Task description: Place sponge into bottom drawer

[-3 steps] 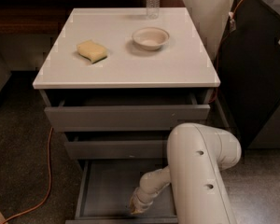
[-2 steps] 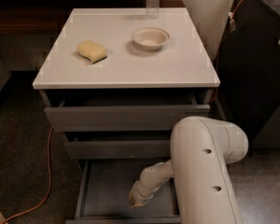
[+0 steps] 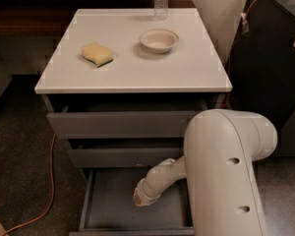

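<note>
Our hand (image 3: 139,199) hangs low inside the open grey bottom drawer (image 3: 105,206); we cannot tell whether it is open or closed. The pale-yellow foam sponge with a green scrub layer (image 3: 97,54) lies on the white cabinet surface (image 3: 152,72), well apart from the white round bowl (image 3: 159,40). As we rise, we judge our arm (image 3: 226,171) could snag the jutting upper grey drawers (image 3: 120,125).

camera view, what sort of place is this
Probably an indoor lab or office test area: a white-topped drawer cabinet stands on carpet, an orange cable trails across it, and a dark cabinet stands alongside. The gripper hangs low over the open bottom drawer.
</note>
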Controlling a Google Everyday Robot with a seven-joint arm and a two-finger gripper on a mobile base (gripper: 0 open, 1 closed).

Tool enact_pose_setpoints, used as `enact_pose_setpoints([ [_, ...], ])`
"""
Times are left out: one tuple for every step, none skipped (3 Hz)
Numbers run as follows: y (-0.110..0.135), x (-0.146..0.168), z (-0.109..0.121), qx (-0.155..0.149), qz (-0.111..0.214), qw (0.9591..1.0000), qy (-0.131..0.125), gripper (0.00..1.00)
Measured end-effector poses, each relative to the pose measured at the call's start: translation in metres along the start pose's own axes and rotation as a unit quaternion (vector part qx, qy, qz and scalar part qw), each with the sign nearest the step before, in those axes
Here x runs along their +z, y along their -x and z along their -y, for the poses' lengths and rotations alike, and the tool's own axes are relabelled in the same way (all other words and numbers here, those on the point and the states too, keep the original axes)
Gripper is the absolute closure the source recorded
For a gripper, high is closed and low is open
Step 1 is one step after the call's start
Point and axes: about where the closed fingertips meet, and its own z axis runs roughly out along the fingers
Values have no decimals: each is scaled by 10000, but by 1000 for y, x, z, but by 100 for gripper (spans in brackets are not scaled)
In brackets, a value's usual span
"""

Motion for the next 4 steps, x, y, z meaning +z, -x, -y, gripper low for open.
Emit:
enact_pose_setpoints([
  [19,-45,19,-407,-77,9987,-307,77],
  [32,-83,34,-635,-39,9970,-433,47],
  [51,-125,47,-759,38,9952,-615,23],
  [69,-167,60,-748,137,9948,-674,0],
])
